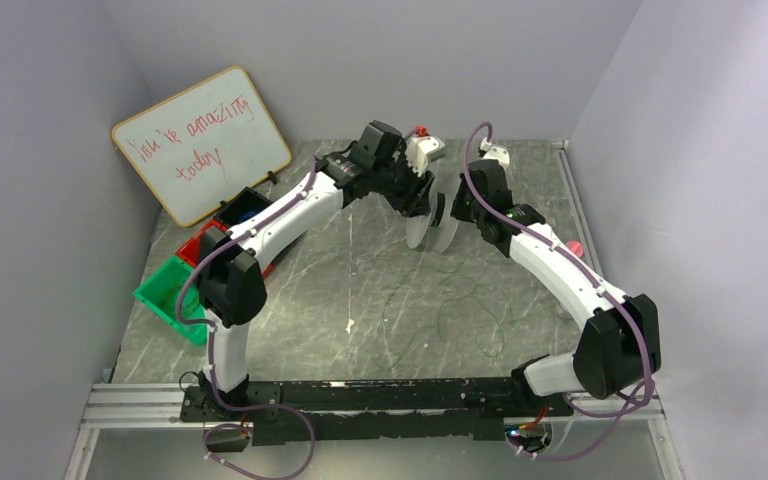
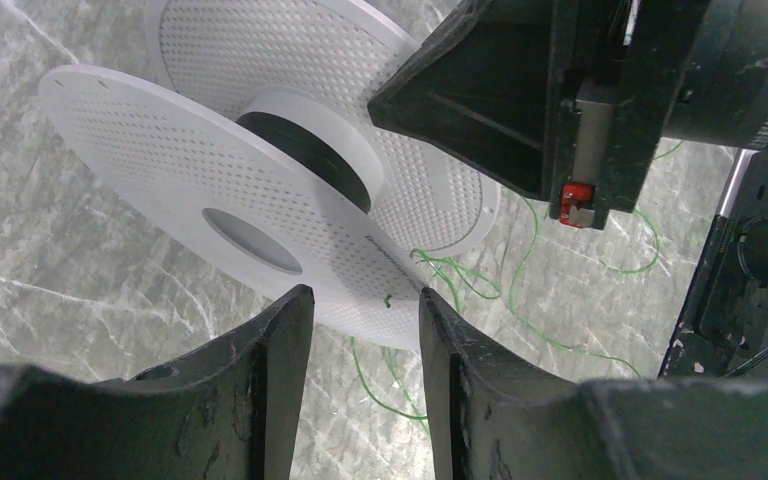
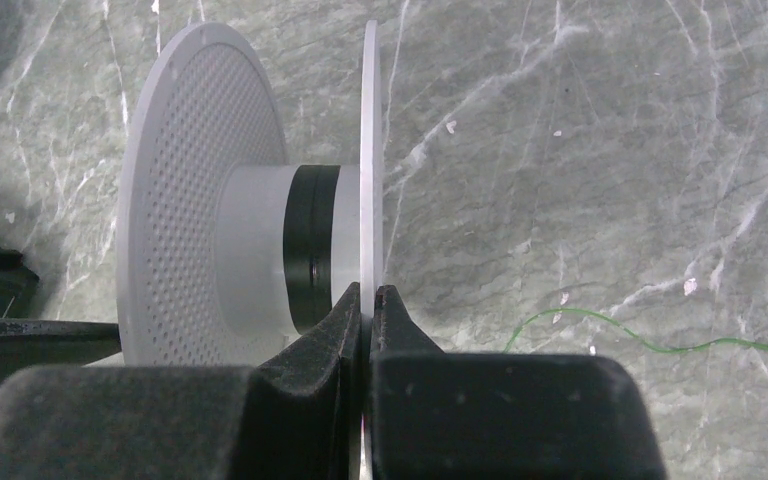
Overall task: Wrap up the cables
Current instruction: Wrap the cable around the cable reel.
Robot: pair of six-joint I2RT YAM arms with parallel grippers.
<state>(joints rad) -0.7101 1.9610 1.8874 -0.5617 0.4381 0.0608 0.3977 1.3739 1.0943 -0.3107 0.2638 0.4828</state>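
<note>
A white spool (image 1: 430,228) with two perforated flanges and a dark band on its hub (image 2: 305,150) hangs above the table at the back middle. My right gripper (image 3: 368,292) is shut on the rim of one flange (image 3: 370,150). My left gripper (image 2: 365,298) is open, its fingertips on either side of the upper edge of the other flange (image 2: 160,150), apart from it. The cables are thin green wire (image 2: 560,340) lying in loose squiggles on the table under the spool. A short green end (image 2: 388,298) pokes through a flange hole between the left fingertips. More green wire (image 3: 610,325) trails right.
A whiteboard (image 1: 200,140) leans at the back left. Green (image 1: 172,297), red (image 1: 203,240) and dark (image 1: 245,205) bins stand along the left side. A small red object (image 1: 575,247) lies by the right arm. Grey walls close in on both sides.
</note>
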